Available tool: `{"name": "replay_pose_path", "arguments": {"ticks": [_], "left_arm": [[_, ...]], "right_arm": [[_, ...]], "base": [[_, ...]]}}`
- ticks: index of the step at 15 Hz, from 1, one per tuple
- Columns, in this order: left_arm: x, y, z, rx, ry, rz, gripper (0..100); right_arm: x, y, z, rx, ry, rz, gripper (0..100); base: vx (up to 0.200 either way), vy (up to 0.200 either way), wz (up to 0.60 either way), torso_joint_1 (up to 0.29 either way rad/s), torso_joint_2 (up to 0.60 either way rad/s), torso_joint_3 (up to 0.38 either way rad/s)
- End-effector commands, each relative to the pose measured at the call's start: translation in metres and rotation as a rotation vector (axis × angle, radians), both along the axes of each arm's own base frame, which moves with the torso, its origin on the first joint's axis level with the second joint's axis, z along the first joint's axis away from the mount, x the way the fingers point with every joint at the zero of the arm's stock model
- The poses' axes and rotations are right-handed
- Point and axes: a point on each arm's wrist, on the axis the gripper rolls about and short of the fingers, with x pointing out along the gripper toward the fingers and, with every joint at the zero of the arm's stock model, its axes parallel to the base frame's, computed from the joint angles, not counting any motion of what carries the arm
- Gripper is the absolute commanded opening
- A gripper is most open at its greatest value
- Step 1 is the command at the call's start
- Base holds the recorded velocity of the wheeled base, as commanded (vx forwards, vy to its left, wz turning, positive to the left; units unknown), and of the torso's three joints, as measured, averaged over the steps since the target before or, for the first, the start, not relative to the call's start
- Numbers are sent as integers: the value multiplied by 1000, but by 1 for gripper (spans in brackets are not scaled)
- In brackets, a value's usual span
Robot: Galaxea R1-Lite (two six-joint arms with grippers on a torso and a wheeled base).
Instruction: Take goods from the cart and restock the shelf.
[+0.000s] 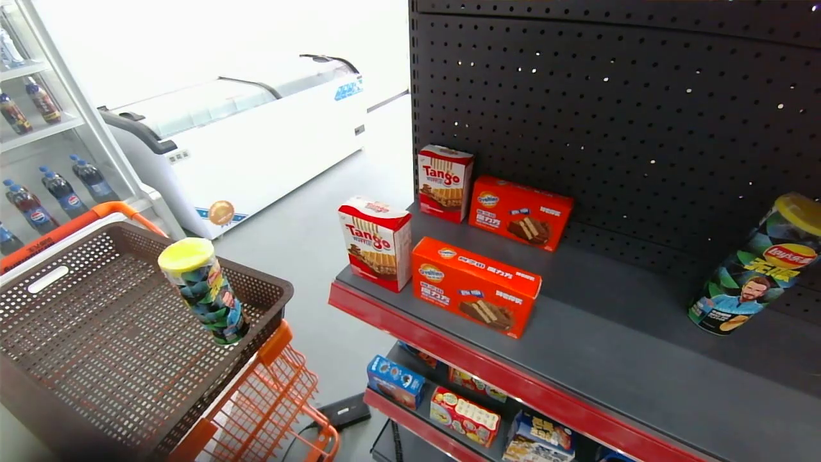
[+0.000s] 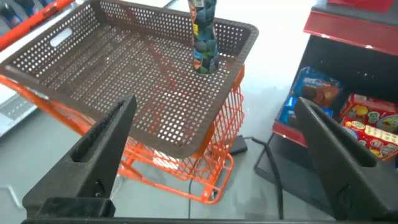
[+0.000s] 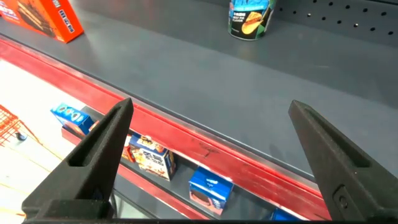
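Note:
A chip can with a yellow lid stands upright in the brown perforated basket on top of the orange cart. My left gripper is open and hangs in front of the cart, short of the chip can, with nothing between its fingers. A second chip can stands on the grey shelf board, near the pegboard at the right. My right gripper is open and empty above the shelf's red front edge, well short of that can.
Two white-and-red wafer boxes and two orange boxes stand on the shelf's left half. Snack boxes fill the lower shelf. A chest freezer and a drinks fridge stand behind the cart. A cable lies on the floor.

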Motion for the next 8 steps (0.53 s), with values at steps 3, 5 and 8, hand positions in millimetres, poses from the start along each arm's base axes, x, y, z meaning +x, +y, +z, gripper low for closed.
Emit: {"name": "replay_pose_path", "arguments": {"ticks": [3,5,8], "left_arm": [[96,10,51,-73,252,83,100],[118,20,44,-69,344,-20,100],[149,30,20,8,379,31,100]], "right_arm": [[0,0,0,0,-2,0,100],[0,0,0,0,-2,0,100],[0,0,0,0,-2,0,100]], "base": [[0,0,0,0,0,0],[0,0,0,0,0,0],[0,0,0,0,0,0]]}}
